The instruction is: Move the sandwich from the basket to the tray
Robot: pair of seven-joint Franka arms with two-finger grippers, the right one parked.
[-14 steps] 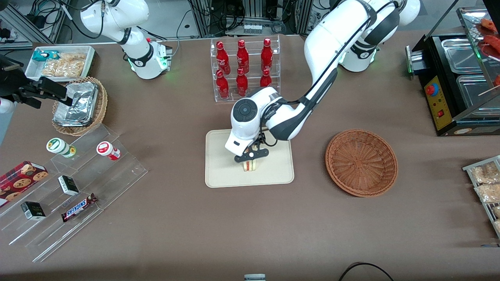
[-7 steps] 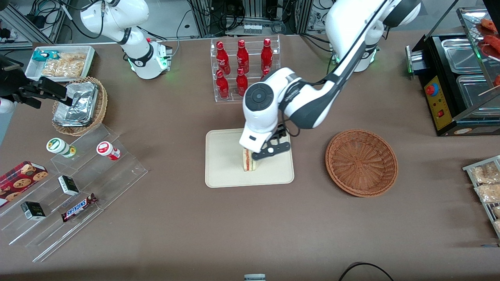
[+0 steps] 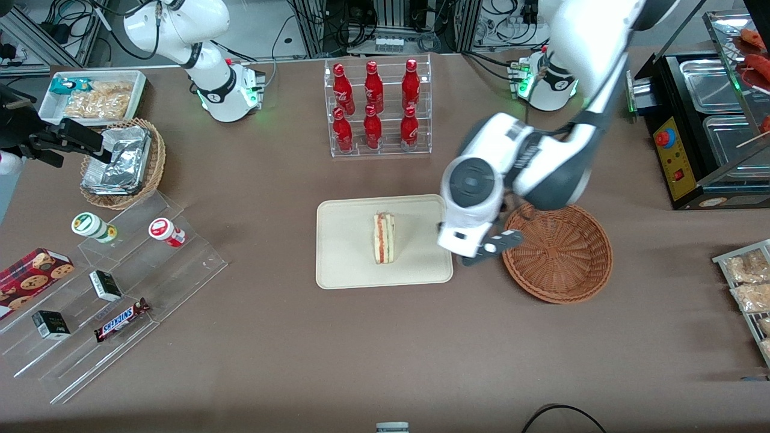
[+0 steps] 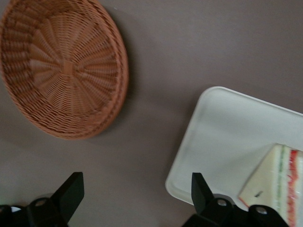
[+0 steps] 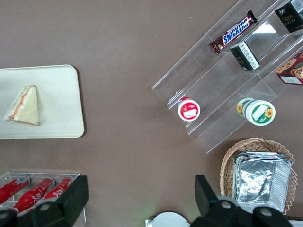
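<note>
While the pincer (image 3: 481, 255) hung above the bare worktop (image 3: 361, 349) in the gap between tray (image 3: 343, 264) and basket (image 3: 556, 252), its two fingers (image 4: 71, 191) stood wide apart and held nothing. Seen from the wrist, the fingers framed a strip of brown worktop, with the basket's rim (image 4: 118, 90) to one side of them and the tray's rounded corner (image 4: 189, 161) to the other.

Just beside the pincer, toward the parked arm's end of the worktop, lay the tray, and the sandwich (image 3: 384, 238) rested on it near its middle, well apart from the pincer and not touched by it. The sandwich's layered edge of red, orange and green showed uppermost from the front; from the parked arm's wrist it read as a pale triangle (image 5: 23, 106) lying inside the tray's rim (image 5: 78, 94). In the working wrist's view a wedge of it (image 4: 274, 184) showed close to one fingertip.

On the pincer's working-arm side sat the basket, with nothing in it, its nearest rim partly under the arm's wrist in the front view. Farther from the front camera than the pincer stood a clear rack of red bottles (image 3: 376, 108). Far off toward the parked arm's end were a stepped clear shelf (image 3: 120, 288) with small packets and a tan basket of foil packets (image 3: 120, 162).
</note>
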